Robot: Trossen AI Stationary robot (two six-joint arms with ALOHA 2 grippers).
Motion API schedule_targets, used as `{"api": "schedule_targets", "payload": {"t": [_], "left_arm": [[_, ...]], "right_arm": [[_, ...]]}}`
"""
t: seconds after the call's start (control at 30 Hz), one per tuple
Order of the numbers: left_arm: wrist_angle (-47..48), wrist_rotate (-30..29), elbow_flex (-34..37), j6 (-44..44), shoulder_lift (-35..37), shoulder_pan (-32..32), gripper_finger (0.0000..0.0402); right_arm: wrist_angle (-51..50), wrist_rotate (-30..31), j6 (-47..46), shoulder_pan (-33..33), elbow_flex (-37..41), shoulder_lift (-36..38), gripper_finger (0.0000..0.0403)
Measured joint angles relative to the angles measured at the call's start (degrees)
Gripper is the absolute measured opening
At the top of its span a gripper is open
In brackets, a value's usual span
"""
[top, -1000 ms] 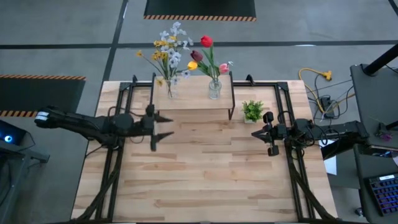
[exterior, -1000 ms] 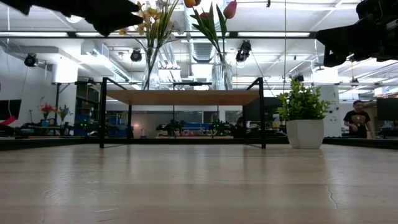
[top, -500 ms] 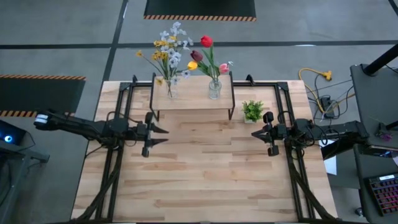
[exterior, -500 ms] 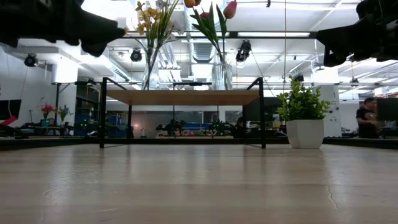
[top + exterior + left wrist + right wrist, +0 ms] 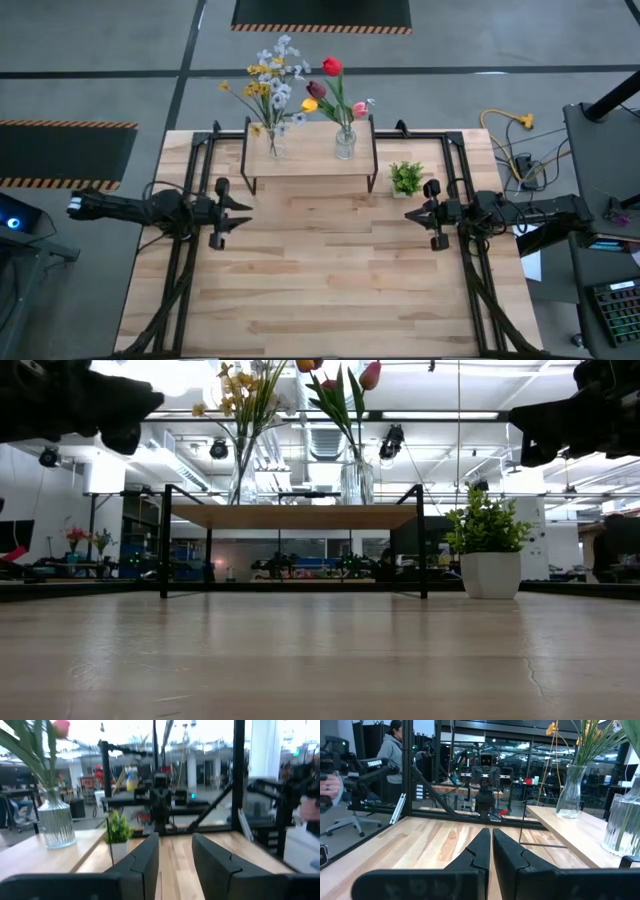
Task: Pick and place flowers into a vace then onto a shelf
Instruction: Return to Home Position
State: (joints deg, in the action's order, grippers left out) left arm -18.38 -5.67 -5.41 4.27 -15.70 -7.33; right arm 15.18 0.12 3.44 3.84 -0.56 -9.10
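From above, the shelf point(image 5: 310, 158) carries two glass vases point(image 5: 345, 145). One holds white and yellow sprays point(image 5: 273, 80), the other tulips point(image 5: 330, 85). The left gripper point(image 5: 242, 213) hovers over the table's point(image 5: 320, 290) left side, and the right gripper point(image 5: 409, 214) hovers near the potted plant point(image 5: 406, 178).

In the low view both vases stand upright on the shelf point(image 5: 295, 516).

In the left wrist view the fingers point(image 5: 145, 862) are spread, holding nothing.

In the right wrist view the fingers point(image 5: 479, 852) almost meet, with nothing between them.

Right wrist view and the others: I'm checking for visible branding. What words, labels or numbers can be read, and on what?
"TROSSEN": white letters on a dark robot arm beyond the table; small, so a likely reading.
No other text is readable in any view.
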Motion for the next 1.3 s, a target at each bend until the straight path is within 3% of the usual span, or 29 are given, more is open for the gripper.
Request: {"api": "schedule_targets", "payload": {"t": [0.5, 0.67, 1.1, 1.3], "left_arm": [[9.39, -0.12, 4.76, -0.72, 15.55, -0.02, 0.0077], [9.55, -0.26, 4.77, -0.33, 15.17, -0.02, 0.0077], [11.42, -0.37, 4.81, -0.85, 14.32, -0.02, 0.0077], [11.35, -0.37, 4.77, -3.50, 13.40, -0.02, 0.0077]], "right_arm": [[-3.43, -0.03, -6.55, 0.02, 0.00, 0.09, 0.0011], [-8.58, 0.08, -6.35, 0.00, 0.02, 0.05, 0.0011], [-8.99, -0.02, -7.32, 0.00, 0.01, 0.22, 0.0011], [-9.01, 0.00, -3.40, 0.02, 0.00, 0.00, 0.0011]]}}
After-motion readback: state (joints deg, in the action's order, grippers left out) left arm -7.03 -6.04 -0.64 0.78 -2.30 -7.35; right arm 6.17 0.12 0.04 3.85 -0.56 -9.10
